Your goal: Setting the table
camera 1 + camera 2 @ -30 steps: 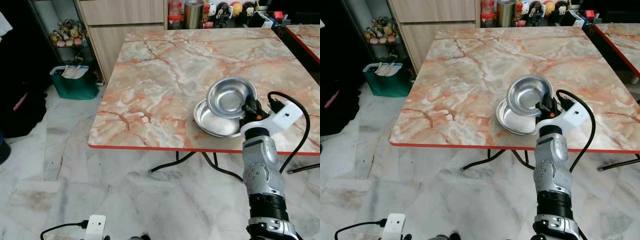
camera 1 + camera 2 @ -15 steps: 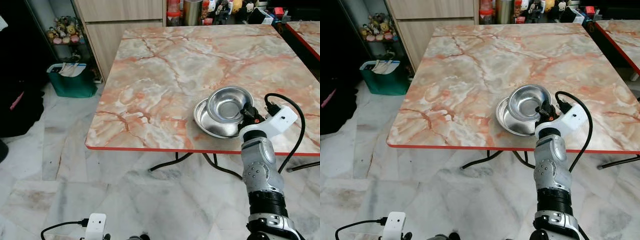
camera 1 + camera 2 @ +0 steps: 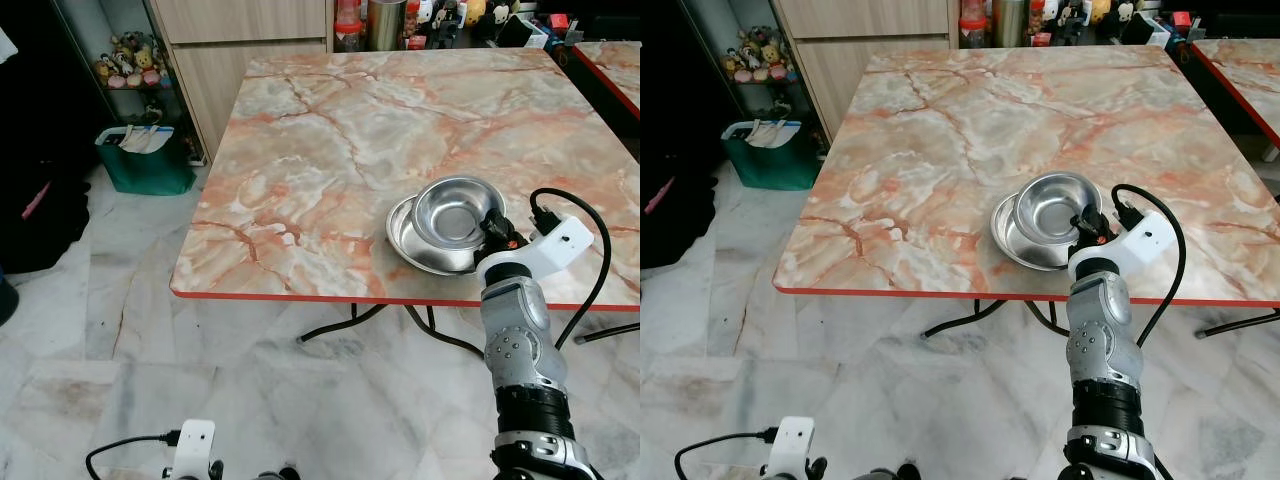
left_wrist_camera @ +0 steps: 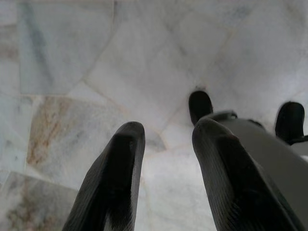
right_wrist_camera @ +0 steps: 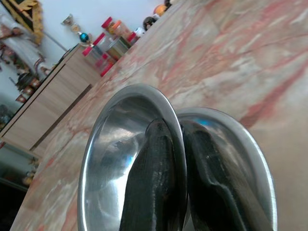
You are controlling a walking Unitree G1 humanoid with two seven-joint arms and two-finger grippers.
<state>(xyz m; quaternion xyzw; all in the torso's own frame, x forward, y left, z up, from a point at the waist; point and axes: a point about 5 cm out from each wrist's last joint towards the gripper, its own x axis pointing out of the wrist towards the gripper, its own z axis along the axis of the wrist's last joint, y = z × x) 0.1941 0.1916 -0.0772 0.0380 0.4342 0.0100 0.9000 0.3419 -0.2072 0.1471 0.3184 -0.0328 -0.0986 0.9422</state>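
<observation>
Your right gripper (image 5: 168,168) has its fingers (image 5: 149,178) pinched on the near rim of the steel bowl (image 3: 460,212): the right wrist view shows you one finger inside the bowl and the other outside it, with the rim between them. That same view shows the steel plate (image 5: 240,144) just behind the outer finger, its rim peeking out past the bowl. From the head camera you see what the wrist cannot: the bowl sits partly on the steel plate (image 3: 420,245), overlapping its far right part and tipped a little, near the front edge of the bench (image 3: 330,140).

Your left gripper (image 4: 163,144) hangs low over the marble floor (image 4: 72,57), its fingers (image 4: 120,168) apart with a gap between them and nothing held. Beside them in that view you can make out a grey body part with two dark rounded ends.

The bench is a square top of orange-veined marble pattern with a red edge. A second bench (image 3: 610,60) with the same top stands to the right. Beyond the far edge you see jars and small figurines (image 3: 440,15) on a wooden cabinet (image 3: 240,50). To the left, a green bin (image 3: 148,160) holding papers sits on the floor below a shelf of small toys (image 3: 130,70).
</observation>
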